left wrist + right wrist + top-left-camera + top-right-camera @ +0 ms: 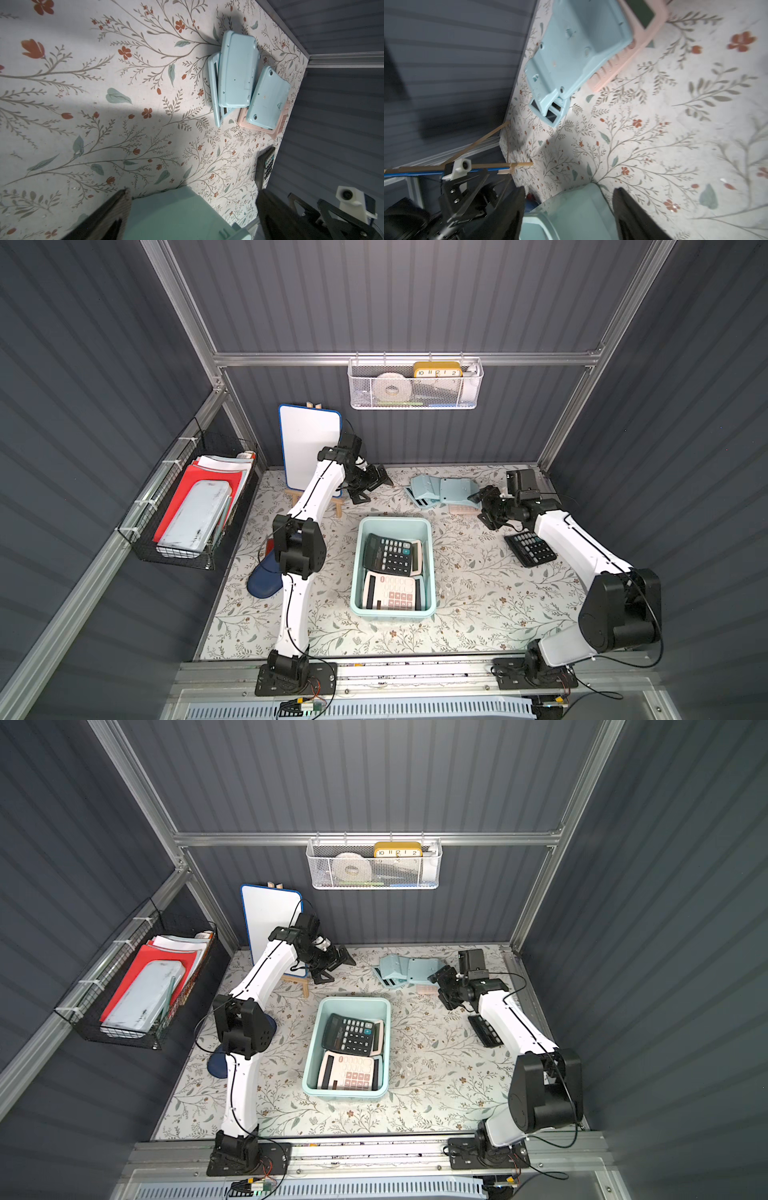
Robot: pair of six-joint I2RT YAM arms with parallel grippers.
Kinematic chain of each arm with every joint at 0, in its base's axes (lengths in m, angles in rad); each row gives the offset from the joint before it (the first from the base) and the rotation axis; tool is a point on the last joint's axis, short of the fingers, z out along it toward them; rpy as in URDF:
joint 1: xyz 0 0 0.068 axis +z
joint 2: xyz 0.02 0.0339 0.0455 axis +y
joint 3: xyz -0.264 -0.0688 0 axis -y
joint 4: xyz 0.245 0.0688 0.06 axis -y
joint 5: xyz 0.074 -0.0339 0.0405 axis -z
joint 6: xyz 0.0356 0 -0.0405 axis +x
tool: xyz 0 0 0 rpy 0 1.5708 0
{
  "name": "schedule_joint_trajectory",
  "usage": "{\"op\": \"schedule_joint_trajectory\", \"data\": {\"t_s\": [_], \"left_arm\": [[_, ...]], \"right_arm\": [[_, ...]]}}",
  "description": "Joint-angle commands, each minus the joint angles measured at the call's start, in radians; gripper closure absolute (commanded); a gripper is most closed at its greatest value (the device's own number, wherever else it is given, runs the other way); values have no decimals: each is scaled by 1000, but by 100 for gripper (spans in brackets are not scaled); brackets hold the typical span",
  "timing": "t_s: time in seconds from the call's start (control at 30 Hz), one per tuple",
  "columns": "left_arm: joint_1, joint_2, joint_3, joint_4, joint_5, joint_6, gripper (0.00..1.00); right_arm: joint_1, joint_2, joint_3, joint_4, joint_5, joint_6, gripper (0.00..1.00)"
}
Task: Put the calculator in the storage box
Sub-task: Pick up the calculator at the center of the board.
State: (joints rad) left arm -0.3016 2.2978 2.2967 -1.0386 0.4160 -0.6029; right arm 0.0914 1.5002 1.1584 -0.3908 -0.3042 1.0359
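R gripper, jaws spread & empty, has face-down blue calc just to its left, nearer than the likewise-spread L gripper; storage box lies frontward.

Mint storage box sits upright between left gripper and right gripper, bit nearer the bases, black calculator and white calculator lying inside. Second black calculator lies flat just to the front right of right gripper.
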Motion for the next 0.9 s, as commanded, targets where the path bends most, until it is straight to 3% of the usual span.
{"op": "schedule_joint_trajectory", "data": {"t_s": [0.0, 0.2, 0.37, 0.73, 0.87], "left_arm": [[-5, -2, 27, -31, 27, 15, 1], [-5, -6, 21, -31, 37, 18, 1], [-5, -17, 11, -31, 48, 25, 1], [-5, -60, -55, -26, 68, 36, 1], [-5, -75, -75, -28, 67, 42, 1]], "right_arm": [[-48, -78, -57, -57, 47, 18, 28], [-109, -212, -216, -78, 47, 122, 23], [-121, -322, -359, -12, 110, 257, 2], [-127, -454, -633, 161, 301, 532, 1], [-127, -454, -714, 254, 386, 616, 9]]}}
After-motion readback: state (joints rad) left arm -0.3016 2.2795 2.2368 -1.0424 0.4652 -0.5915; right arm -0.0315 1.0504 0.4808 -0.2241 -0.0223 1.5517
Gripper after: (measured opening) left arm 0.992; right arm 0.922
